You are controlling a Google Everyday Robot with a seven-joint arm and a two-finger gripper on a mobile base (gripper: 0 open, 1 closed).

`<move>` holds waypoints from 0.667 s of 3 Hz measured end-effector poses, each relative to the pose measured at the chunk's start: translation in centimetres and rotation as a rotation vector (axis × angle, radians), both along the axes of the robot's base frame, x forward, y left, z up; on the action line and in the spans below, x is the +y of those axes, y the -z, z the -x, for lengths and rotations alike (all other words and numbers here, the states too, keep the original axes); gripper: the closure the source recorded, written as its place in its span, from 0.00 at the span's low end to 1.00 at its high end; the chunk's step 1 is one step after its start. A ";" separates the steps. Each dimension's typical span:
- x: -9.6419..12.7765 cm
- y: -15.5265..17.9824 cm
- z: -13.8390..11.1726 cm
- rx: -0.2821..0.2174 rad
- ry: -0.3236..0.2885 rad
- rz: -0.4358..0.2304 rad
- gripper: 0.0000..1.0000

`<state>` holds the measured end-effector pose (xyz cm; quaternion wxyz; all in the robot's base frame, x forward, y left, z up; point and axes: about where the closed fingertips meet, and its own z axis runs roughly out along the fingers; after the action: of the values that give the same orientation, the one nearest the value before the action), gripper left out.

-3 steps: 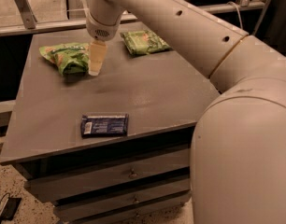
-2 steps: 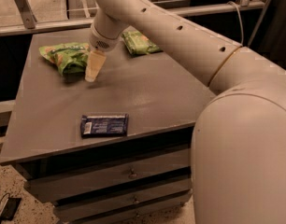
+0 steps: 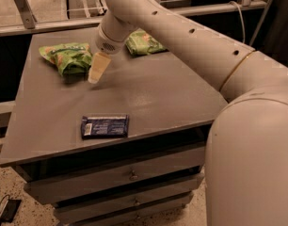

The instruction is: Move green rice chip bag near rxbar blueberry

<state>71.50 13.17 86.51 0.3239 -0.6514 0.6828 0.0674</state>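
Lower left, near the front edge of the grey table [image 3: 158, 98]: rxbar blueberry [image 3: 105, 125], flat, long axis left-right, white patch leftward. Farther back, gripper [image 3: 94, 77] angled down close over the tabletop; open or closed, cannot tell. Just beside it, upper left: green rice chip bag [image 3: 68, 58], long axis left-right. Beyond, a second green bag [image 3: 143, 42], then a pale rail [image 3: 21, 30].

Rice chip bag [image 3: 66, 58] is placed at the rear left of the table [image 3: 158, 98]. A second bag [image 3: 143, 42] is located rear centre, to its right. The gripper [image 3: 98, 69] is positioned just right of the rice chip bag, low over the tabletop. The rxbar [image 3: 105, 125] is laid near the front edge, well apart from both bags.
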 end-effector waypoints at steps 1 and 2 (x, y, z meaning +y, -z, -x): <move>1.1 -0.3 0.4 0.008 -0.028 -0.044 0.00; 3.0 -0.7 0.5 0.012 -0.070 -0.075 0.00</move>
<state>70.97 16.15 87.24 0.3413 -0.6621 0.6584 0.1081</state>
